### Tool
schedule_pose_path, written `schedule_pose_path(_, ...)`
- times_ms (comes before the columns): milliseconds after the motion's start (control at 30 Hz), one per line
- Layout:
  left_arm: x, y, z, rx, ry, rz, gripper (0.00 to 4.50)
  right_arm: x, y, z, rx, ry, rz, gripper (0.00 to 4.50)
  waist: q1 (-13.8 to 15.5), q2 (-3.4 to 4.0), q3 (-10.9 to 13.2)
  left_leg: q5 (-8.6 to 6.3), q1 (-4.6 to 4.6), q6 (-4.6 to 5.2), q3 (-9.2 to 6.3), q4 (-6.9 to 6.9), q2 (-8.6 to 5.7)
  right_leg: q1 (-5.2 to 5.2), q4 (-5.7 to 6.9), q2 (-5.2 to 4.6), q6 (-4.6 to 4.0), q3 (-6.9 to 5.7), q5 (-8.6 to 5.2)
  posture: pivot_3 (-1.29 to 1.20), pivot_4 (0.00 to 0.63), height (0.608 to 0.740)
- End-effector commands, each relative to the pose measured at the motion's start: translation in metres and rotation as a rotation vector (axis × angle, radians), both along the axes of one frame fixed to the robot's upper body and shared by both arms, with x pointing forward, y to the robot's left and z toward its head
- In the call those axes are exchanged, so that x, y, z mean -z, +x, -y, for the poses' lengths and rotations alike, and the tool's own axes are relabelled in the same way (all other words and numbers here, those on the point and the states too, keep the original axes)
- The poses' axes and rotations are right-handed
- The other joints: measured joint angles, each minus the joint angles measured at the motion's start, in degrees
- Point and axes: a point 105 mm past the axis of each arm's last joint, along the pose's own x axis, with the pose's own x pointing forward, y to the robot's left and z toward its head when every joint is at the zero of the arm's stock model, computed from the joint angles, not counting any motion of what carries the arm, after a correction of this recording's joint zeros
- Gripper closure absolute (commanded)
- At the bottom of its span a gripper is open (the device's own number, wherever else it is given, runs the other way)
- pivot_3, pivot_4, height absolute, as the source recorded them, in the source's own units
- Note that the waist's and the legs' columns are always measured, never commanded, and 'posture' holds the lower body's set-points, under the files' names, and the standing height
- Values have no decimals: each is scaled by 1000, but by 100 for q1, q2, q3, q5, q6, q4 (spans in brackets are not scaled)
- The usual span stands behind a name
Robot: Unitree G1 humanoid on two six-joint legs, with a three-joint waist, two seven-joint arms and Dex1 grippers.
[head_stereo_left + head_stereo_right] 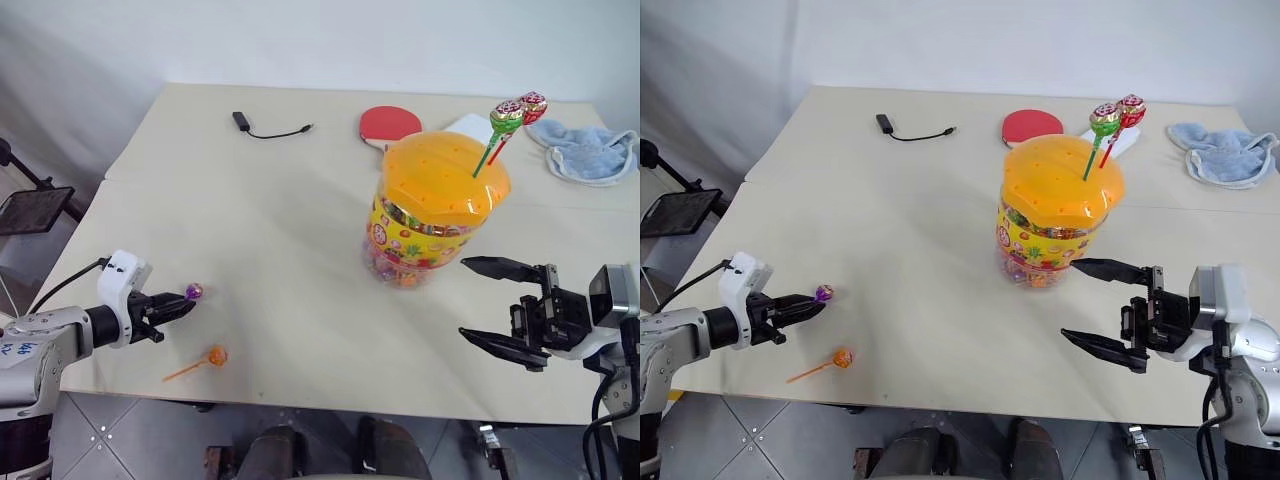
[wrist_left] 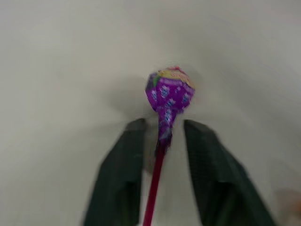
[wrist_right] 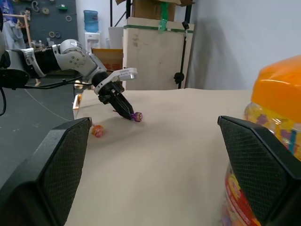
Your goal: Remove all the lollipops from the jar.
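Observation:
The jar [image 1: 432, 215], a clear tub with a domed orange lid and a yellow printed label, stands right of the table's middle. A green lollipop [image 1: 506, 117] and a red lollipop [image 1: 533, 103] stick up from its lid. My left gripper [image 1: 186, 304] is low over the table's front left, open, with the purple lollipop [image 2: 169, 89] between its fingers [image 2: 124, 160], the stick clear of both. An orange lollipop [image 1: 216, 355] lies on the table just in front of it. My right gripper [image 1: 464, 298] is wide open, in front and to the right of the jar, holding nothing.
Behind the jar lie a red round paddle [image 1: 390, 124] and a white object [image 1: 468, 126]. A blue cloth [image 1: 590, 150] sits at the back right, a black cable [image 1: 265, 128] at the back left. The table's front edge [image 1: 300, 405] runs close to both grippers.

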Motion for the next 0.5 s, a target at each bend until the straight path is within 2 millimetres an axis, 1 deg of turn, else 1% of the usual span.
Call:
schedule_pose_path(33,-16,4,-19,-22,34,53,1742,-5,-3,6,22,-8,37,0,-6,0,0,0,0,0,0,-1,1,-3,14,0,-3,-1,-2,0,150,740)
schedule_pose_path(133,-32,2,-28,41,24,105,794,-4,-3,11,45,-1,30,0,-17,-1,1,6,-4,10,1,-5,5,-10,15,4,-11,-5,-6,0,150,740)
schedule_pose_path(167,-40,1,-33,72,11,140,529,-5,-1,14,65,9,27,0,-19,-1,1,6,-4,11,1,-8,7,-11,14,5,-12,-7,-7,0,150,740)
schedule_pose_path(233,-50,-4,-41,121,0,188,529,-9,1,21,99,23,29,0,-29,-1,1,4,-6,11,1,-10,8,-14,14,6,-15,-10,-8,0,150,740)
schedule_pose_path(267,-57,-8,-42,173,-7,236,529,-13,3,27,131,36,29,0,-33,-1,1,3,-8,12,1,-9,8,-16,13,6,-15,-11,-9,0,150,740)
schedule_pose_path(333,-72,-16,-41,262,-60,324,529,-20,5,37,191,52,28,0,-58,3,4,1,-9,13,3,-10,8,-16,9,5,-16,-12,-9,0,150,740)
schedule_pose_path(367,-78,-19,-43,277,-66,375,360,-25,6,43,228,67,31,0,-53,3,4,0,-10,14,6,-9,8,-17,7,3,-16,-11,-9,0,150,740)
schedule_pose_path(433,-84,-20,-48,279,-57,433,22,-30,5,50,276,91,33,0,-46,3,4,-1,-11,13,5,-9,9,-17,6,0,-16,-13,-9,0,150,740)
schedule_pose_path(467,-87,-21,-49,293,-40,478,22,-33,5,55,320,111,30,0,-45,3,4,-1,-11,12,5,-9,10,-16,5,0,-15,-13,-9,0,150,740)
schedule_pose_path(500,-98,-23,-45,322,-62,555,22,-36,5,65,397,134,22,0,-40,4,5,-2,-11,11,5,-9,11,-16,6,0,-16,-13,-9,0,150,740)
